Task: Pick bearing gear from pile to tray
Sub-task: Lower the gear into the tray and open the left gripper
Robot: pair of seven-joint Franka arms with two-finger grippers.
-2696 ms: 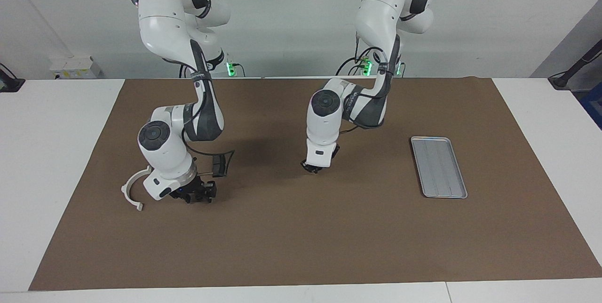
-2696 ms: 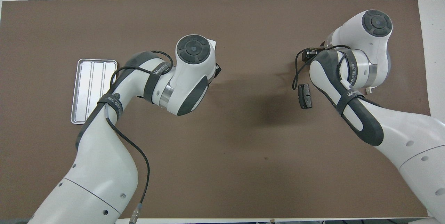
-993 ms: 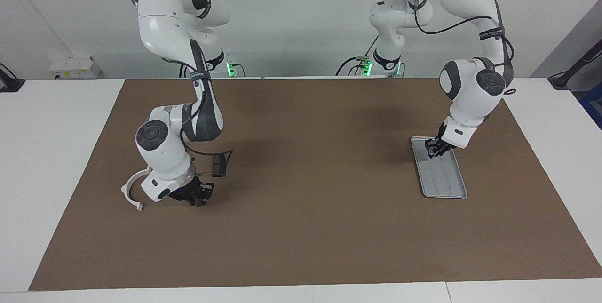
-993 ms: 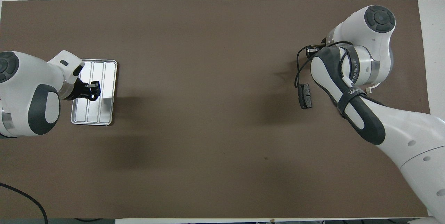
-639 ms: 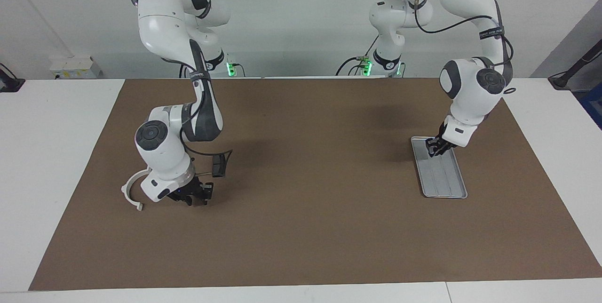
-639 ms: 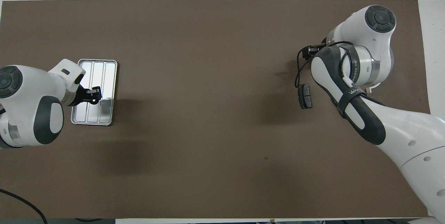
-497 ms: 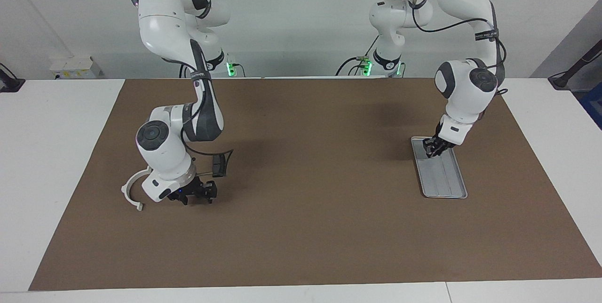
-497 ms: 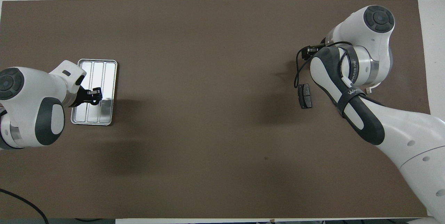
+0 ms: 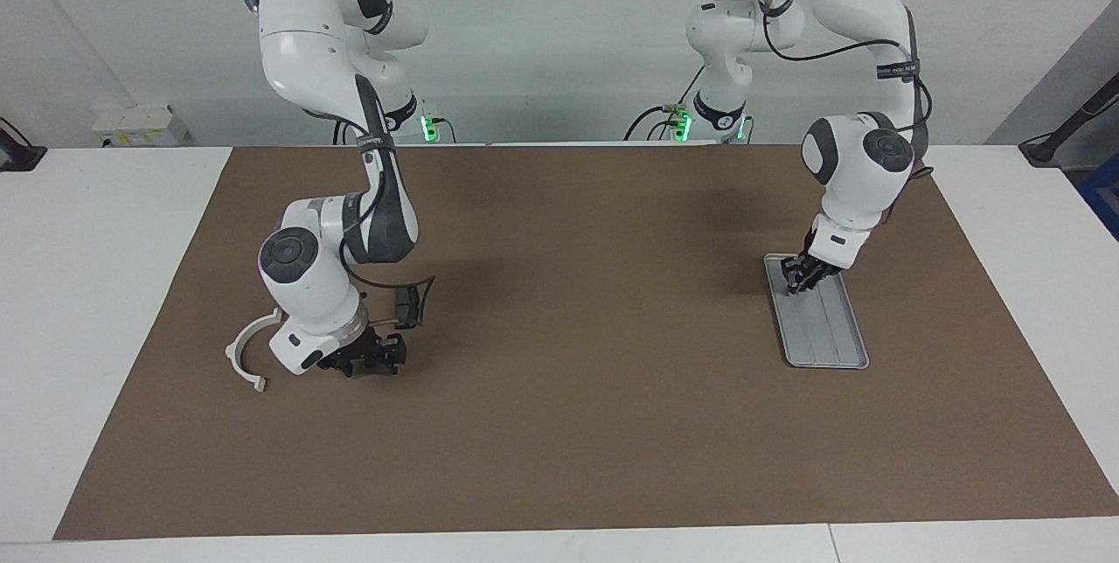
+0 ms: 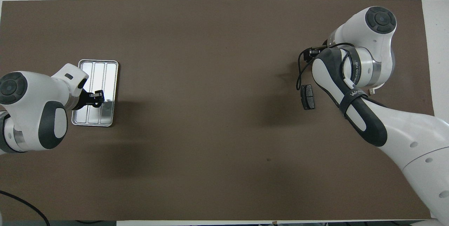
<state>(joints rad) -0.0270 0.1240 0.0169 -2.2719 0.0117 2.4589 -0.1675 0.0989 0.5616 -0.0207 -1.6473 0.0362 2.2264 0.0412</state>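
Observation:
The silver ribbed tray (image 9: 830, 344) lies on the brown mat toward the left arm's end of the table. My left gripper (image 9: 800, 274) hangs low over the tray's end nearest the robots, also seen from overhead (image 10: 97, 99) over the tray (image 10: 105, 70). Of the pile, a white half-ring bracket (image 9: 245, 357) and one dark brake pad (image 9: 406, 309) (image 10: 308, 97) show. My right gripper (image 9: 371, 362) is low over the mat between them. My right arm hides the rest of the pile and this gripper from overhead. No bearing gear can be made out.
The brown mat (image 9: 568, 423) covers most of the white table (image 9: 105, 283). A black cable (image 10: 300, 73) loops from my right wrist over the mat beside the brake pad.
My left arm swung from the table's middle to the tray, then crept along it toward the robots. My right gripper only shifted slightly at the pile.

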